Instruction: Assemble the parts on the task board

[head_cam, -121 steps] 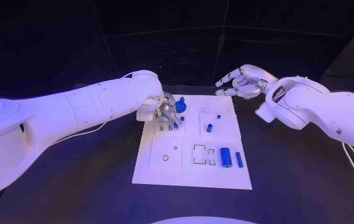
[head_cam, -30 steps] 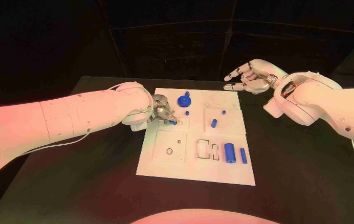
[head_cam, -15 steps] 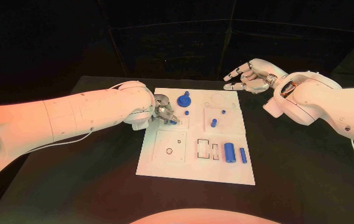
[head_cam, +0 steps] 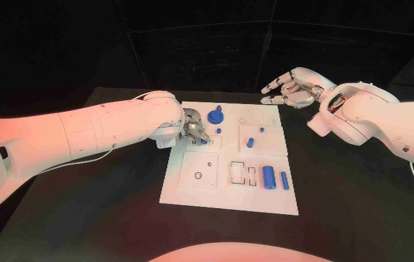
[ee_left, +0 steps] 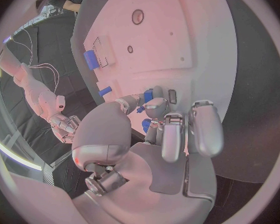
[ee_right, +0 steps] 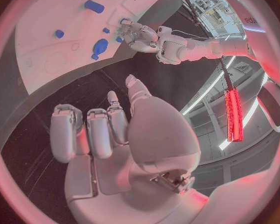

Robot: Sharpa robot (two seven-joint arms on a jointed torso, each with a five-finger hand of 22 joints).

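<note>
Reaching in over the left edge of the task board (head_cam: 226, 202), the left hand (head_cam: 191, 128) curls its fingers down at a small blue part (ee_left: 149, 94) near that edge; the left wrist view shows the fingertips closed around it, so it appears pinched. Beside it, toward the far edge, sits a blue round part with a stem (head_cam: 215, 116). Two small blue pegs (head_cam: 250, 143) stand mid-board, and two blue cylinders (head_cam: 268, 179) lie near the right edge. Beyond the board's far right corner hovers the right hand (head_cam: 292, 90), fingers loosely apart, holding nothing.
</note>
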